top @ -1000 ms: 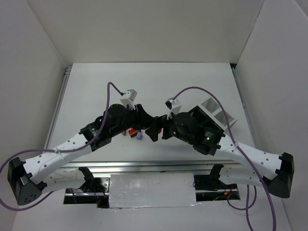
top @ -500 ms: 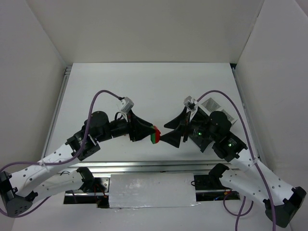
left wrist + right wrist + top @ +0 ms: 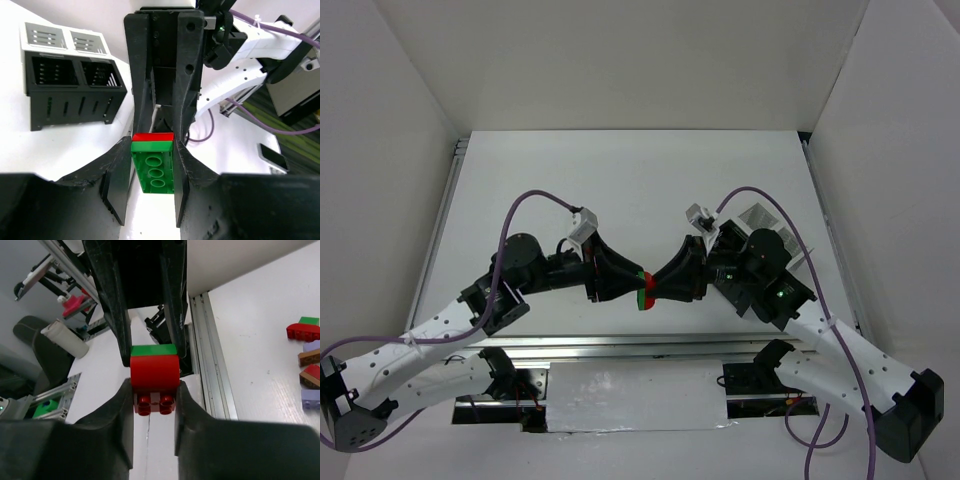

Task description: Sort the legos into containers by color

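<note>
Raised above the worktop [image 3: 620, 180], the left fingers [image 3: 118, 175] pinch a green brick [image 3: 153, 167] while the right fingers [image 3: 120, 420] pinch the red brick [image 3: 154, 372] joined to it.

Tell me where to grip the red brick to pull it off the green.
Pinch the red brick by its flat sides from the end opposite the green brick, as the right gripper does; the left gripper clamps the green one, leaving that end free.

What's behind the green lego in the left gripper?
A red lego flush against the green lego, pinched in the right gripper. Their mating faces are hidden.
</note>
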`<action>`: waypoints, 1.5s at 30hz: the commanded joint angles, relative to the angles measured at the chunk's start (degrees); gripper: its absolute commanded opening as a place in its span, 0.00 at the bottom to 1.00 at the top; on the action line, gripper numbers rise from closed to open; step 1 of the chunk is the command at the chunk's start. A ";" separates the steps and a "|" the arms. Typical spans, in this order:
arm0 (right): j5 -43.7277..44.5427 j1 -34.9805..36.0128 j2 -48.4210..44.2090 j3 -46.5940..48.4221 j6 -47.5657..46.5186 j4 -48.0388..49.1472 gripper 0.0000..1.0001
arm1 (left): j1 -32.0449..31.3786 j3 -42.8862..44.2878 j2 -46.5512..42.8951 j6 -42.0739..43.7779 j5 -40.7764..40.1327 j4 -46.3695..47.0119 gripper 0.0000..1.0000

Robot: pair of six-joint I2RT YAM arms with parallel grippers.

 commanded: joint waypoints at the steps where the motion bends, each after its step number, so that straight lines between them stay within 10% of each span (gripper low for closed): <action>1: -0.81 0.08 -1.28 -0.10 -0.70 2.07 0.05 | -0.25 0.69 -0.30 1.38 0.52 4.44 0.00; 21: 4.89 -7.74 -4.71 -1.68 -8.00 -8.04 0.00 | -0.25 -3.44 -10.31 5.69 -10.00 -3.99 0.00; 24: 12.88 -9.49 -4.97 1.03 -9.58 -14.27 0.00 | -0.25 -1.51 -11.45 5.34 -15.11 -10.13 0.00; 32: 79.45 -13.44 -0.23 13.25 2.19 -38.88 0.00 | -0.25 10.95 -11.82 -3.88 -53.24 -45.95 0.00; 45: 83.75 -29.72 21.64 24.42 1.58 -35.99 0.00 | -0.25 8.16 -13.75 -2.93 -54.68 -51.54 0.00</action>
